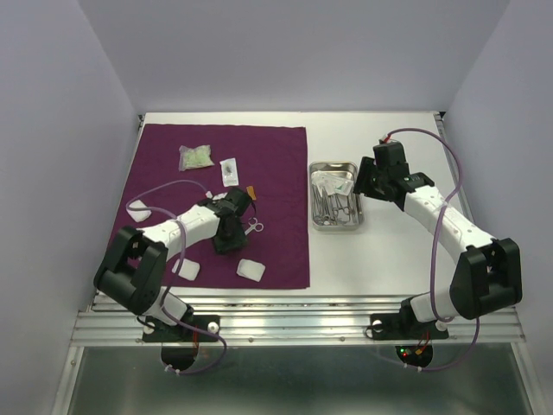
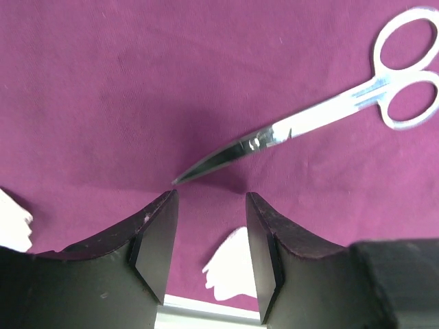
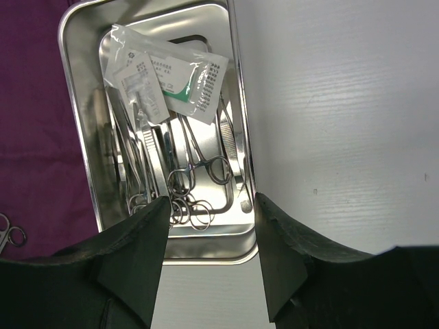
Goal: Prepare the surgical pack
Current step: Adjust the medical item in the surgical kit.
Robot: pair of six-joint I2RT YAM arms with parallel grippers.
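A deep-purple drape (image 1: 276,173) lies flat on the left of the table. On it lie steel scissors (image 1: 253,226), seen close in the left wrist view (image 2: 309,123), three white gauze pads (image 1: 251,270) (image 1: 185,269), a green packet (image 1: 195,156) and a small white packet (image 1: 229,170). My left gripper (image 1: 227,245) (image 2: 209,236) is open and empty just beside the scissors' tip. A steel tray (image 1: 316,223) with forceps (image 3: 199,171) and packets (image 3: 164,79) stands right of the drape. My right gripper (image 1: 361,181) (image 3: 209,253) is open and empty over the tray's right rim (image 3: 241,137).
White walls close in the table on the left, back and right. A slotted metal rail (image 1: 294,324) runs along the near edge by the arm bases. White table top (image 1: 389,251) lies right of the tray.
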